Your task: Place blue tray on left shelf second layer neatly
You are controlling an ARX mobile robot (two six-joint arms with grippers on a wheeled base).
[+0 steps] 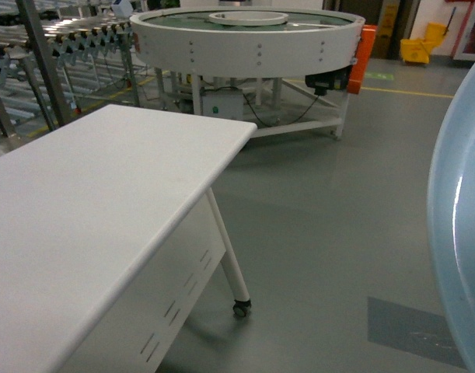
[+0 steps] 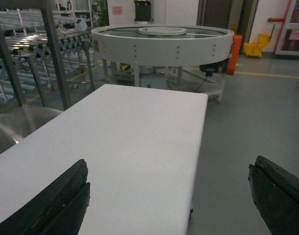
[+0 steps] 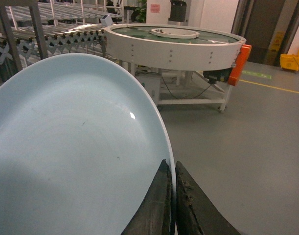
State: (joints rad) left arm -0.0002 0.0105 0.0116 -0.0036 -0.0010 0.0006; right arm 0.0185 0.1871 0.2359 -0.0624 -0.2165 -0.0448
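The right gripper point(image 3: 172, 196) is pinching the tray point(image 3: 76, 147) by its rim; the left gripper point(image 2: 169, 196) is hanging wide over the desk point(image 2: 129, 142). The tray is in hand, but carrying it to the shelf and placing it are not yet done.

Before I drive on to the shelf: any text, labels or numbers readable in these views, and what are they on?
No text can be read in any view.
Pink notice on the far wall: too blurred.
Yellow sign by the dark doorway: too small.
Pale blue glossy plastic tray clamped in the right gripper: bears no marking.

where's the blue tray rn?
Blue tray is pinched by its rim in the right end effector, at the head view's right edge, over the floor right of the white table.
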